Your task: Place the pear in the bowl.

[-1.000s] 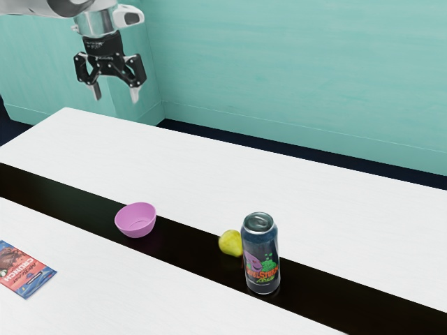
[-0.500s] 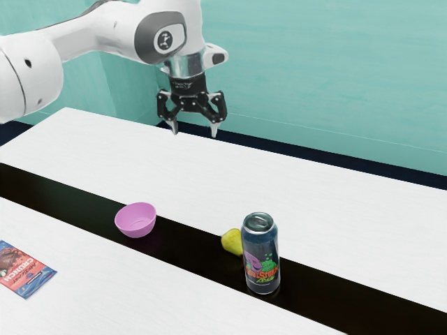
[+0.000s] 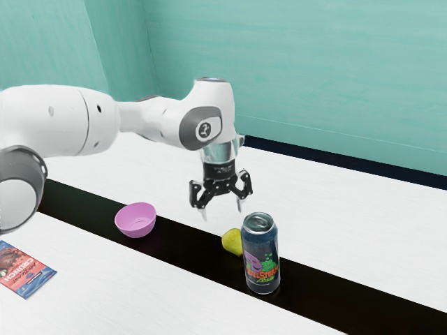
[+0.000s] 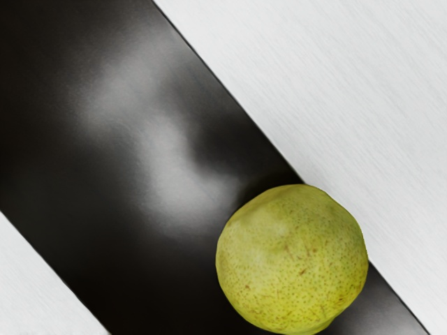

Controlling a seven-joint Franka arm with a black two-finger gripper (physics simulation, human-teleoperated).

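Gripper (image 3: 222,211) hangs spread at frame centre above the pear (image 3: 231,241), presumably to straddle it; bowl (image 3: 135,222), centre-left, sits upright, fit to receive.

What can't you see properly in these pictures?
- Pear: exterior view, one side is hidden behind the can.
- Can: exterior view, its back is hidden by its own front, and the smallest writing is too small.
- Packet: exterior view, one corner is cut off by the left edge.
- Robot arm: exterior view, its base end is cut off by the left edge.
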